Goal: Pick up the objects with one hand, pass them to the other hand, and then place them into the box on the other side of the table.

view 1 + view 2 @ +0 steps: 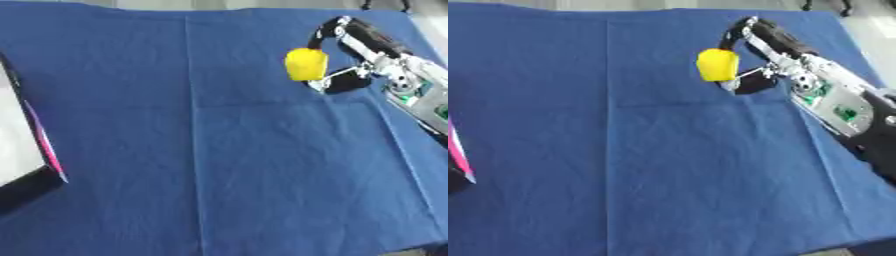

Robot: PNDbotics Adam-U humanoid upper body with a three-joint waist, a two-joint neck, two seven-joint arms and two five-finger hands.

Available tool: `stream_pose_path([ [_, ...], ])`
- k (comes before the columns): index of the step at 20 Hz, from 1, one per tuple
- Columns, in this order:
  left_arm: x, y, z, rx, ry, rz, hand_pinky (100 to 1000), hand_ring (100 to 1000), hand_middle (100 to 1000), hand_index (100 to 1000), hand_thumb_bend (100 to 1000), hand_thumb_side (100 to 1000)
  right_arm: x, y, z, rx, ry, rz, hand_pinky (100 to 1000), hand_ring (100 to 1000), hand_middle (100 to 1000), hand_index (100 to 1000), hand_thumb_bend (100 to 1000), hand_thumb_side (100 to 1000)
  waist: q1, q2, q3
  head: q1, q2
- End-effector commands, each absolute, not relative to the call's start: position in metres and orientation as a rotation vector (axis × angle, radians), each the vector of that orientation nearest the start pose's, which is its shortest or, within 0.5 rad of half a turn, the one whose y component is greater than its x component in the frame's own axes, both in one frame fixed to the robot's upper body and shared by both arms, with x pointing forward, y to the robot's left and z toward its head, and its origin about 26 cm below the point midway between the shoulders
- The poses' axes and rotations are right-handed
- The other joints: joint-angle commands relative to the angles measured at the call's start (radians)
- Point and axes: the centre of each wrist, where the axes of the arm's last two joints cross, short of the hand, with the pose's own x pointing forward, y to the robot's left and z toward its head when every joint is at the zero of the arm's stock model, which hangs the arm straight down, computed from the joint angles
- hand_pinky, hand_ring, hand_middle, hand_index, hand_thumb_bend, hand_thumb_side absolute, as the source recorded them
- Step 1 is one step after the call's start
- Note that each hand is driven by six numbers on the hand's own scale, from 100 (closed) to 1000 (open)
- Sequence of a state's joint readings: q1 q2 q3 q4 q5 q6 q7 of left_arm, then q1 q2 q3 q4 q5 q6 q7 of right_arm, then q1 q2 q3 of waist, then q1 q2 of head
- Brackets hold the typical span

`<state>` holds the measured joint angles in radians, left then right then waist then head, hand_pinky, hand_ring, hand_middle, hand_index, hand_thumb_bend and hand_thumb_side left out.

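Over on the far right of the table, your right hand has its fingers curled round the yellow object, looks lifted I think. Keep it steady and swing toward centre; the box waits far left.

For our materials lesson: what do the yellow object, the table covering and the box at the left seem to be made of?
Yellow object: probably smooth plastic or foam; even, matte colour.
Blue covering: woven cloth; fold creases and wrinkles show.
Box: likely cardboard; flat white panel with thin pink and black edges.
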<state>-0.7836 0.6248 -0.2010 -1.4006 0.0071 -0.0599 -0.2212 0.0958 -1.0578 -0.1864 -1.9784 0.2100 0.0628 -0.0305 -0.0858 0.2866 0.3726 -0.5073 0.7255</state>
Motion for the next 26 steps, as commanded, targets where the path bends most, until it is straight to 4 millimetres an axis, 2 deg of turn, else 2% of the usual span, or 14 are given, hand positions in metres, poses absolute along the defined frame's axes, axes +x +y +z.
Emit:
stream_pose_path([
  [1, 0.413, 0.295, 0.263, 0.332, -2.024, -0.945, 1000, 788, 701, 726, 100, 603, 0.249, -0.398, 0.251, -1.044, -1.721, 1.039, 820, 687, 477, 556, 301, 100, 0.022, -0.044, -0.005, 0.012, 0.012],
  [12, 0.412, 0.293, 0.26, 0.276, -2.04, -0.884, 1000, 785, 704, 734, 100, 598, 0.26, -0.378, 0.239, -0.662, -1.861, 0.856, 739, 596, 470, 572, 101, 100, 0.038, -0.1, -0.025, 0.045, 0.034],
  [26, 0.411, 0.287, 0.267, 0.23, -2.08, -0.835, 1000, 781, 708, 736, 100, 593, 0.278, -0.336, 0.224, -0.331, -1.908, 0.73, 706, 548, 464, 578, 100, 100, 0.054, -0.112, -0.023, 0.087, 0.044],
])
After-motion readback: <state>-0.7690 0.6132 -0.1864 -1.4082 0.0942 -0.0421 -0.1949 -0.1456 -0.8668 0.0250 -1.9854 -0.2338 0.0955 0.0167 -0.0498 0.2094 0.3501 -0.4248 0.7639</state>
